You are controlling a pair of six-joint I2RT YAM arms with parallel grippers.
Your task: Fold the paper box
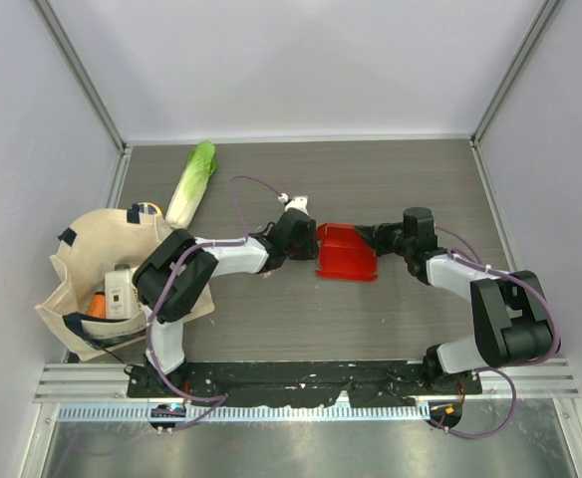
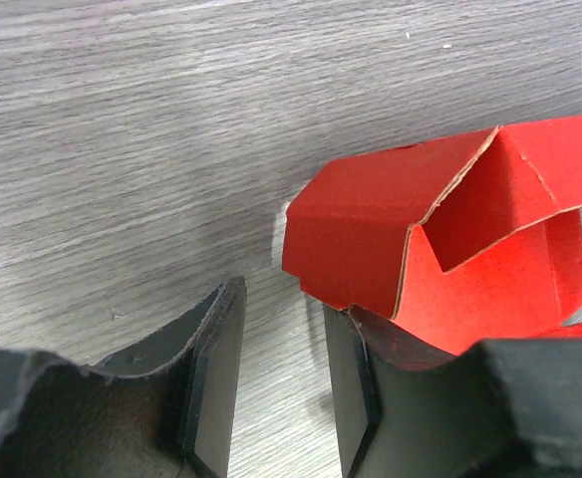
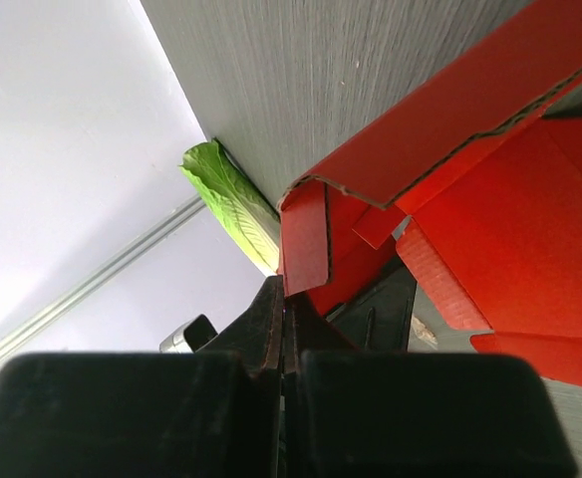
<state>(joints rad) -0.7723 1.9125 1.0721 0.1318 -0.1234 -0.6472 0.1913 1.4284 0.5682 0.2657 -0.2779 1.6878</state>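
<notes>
Now, looking at the paper box (image 1: 346, 255) in the middle of the desk (image 1: 401, 179), half folded, walls raised, caught between the two arms. Clamping the right jaws flat on a thin red flap at the box's right end, no gap showing. Holding the left jaws parted at the opposite end, only bare woodgrain between them, gripping nothing, one side right up against a creased corner. Off to the far left, spotting a leafy cabbage (image 1: 191, 184) beside a beige tote bag (image 1: 82, 254), well apart from the box.
</notes>
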